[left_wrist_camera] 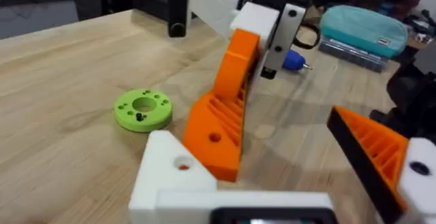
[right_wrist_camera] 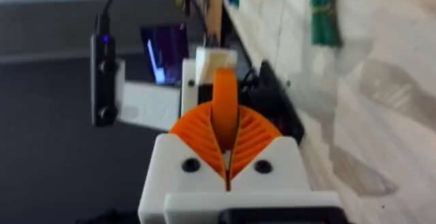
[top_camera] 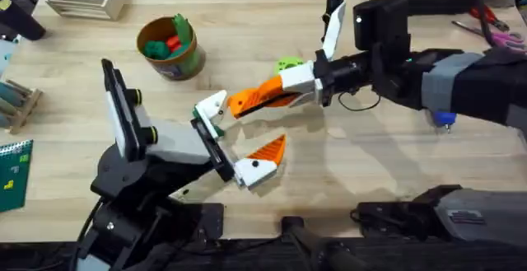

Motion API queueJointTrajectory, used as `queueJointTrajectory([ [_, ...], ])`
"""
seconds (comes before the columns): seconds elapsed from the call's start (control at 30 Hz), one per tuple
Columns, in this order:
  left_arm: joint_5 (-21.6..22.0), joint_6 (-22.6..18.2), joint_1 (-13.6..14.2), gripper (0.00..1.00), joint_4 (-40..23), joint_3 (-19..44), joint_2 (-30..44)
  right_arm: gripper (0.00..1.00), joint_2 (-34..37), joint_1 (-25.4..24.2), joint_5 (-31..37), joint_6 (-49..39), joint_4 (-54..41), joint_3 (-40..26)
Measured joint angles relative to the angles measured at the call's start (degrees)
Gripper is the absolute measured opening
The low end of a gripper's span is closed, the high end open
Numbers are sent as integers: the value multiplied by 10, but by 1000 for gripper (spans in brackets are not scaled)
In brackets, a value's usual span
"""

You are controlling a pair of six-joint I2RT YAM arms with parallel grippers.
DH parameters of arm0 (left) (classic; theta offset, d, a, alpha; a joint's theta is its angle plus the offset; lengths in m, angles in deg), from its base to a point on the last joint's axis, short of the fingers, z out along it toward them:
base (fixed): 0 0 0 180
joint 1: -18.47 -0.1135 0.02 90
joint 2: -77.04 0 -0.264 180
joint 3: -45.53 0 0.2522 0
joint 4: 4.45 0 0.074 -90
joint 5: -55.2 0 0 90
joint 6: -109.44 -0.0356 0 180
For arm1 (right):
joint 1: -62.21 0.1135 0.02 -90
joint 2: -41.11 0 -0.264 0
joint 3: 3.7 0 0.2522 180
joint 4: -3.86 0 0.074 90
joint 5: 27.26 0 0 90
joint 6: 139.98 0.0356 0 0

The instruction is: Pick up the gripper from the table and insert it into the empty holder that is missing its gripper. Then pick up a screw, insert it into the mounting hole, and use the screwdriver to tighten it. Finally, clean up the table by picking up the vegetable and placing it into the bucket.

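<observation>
**A:** What lies on the table [top_camera: 370, 172], biggest things first?

**B:** Two arms meet near the middle. The right gripper [top_camera: 278, 95] reaches in from the right, its orange pads clamped on the loose orange gripper [top_camera: 244, 100]. The left gripper [top_camera: 243, 135] sits nearer the camera with its fingers spread wide, holding nothing.

**A:** Where is the holder?

**B:** The holder [top_camera: 212, 105] is the left arm's bare white upper finger. In the left wrist view the loose orange gripper [left_wrist_camera: 214, 134] touches the holder [left_wrist_camera: 170, 173].

**A:** How does it line up?

**B:** Its long axis runs right to left, wide end toward the holder. The right arm likely seats it.
</observation>
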Motion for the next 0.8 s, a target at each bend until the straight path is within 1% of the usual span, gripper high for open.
queueJointTrajectory([
  [0.03, 1, 0, 0, 988, 0, 0, 0, 17, 0, 0, -3, 5, 0, 0],
  [0.07, -6, 0, 1, 987, 0, 0, 0, 17, 0, 5, -26, 15, -1, 0],
  [0.17, -8, 0, 1, 987, 0, 0, 0, 17, 0, 5, -32, 22, 0, 0],
  [0.43, -7, 0, 1, 987, 0, 0, 0, 17, 0, 9, -14, 49, 2, 0],
  [0.7, 20, 0, -3, 987, 0, 0, 0, 16, 46, 27, -7, 135, 142, 0],
  [0.8, 20, 1, -3, 987, 0, 0, 0, 15, 63, 34, -6, 162, 165, 0],
])
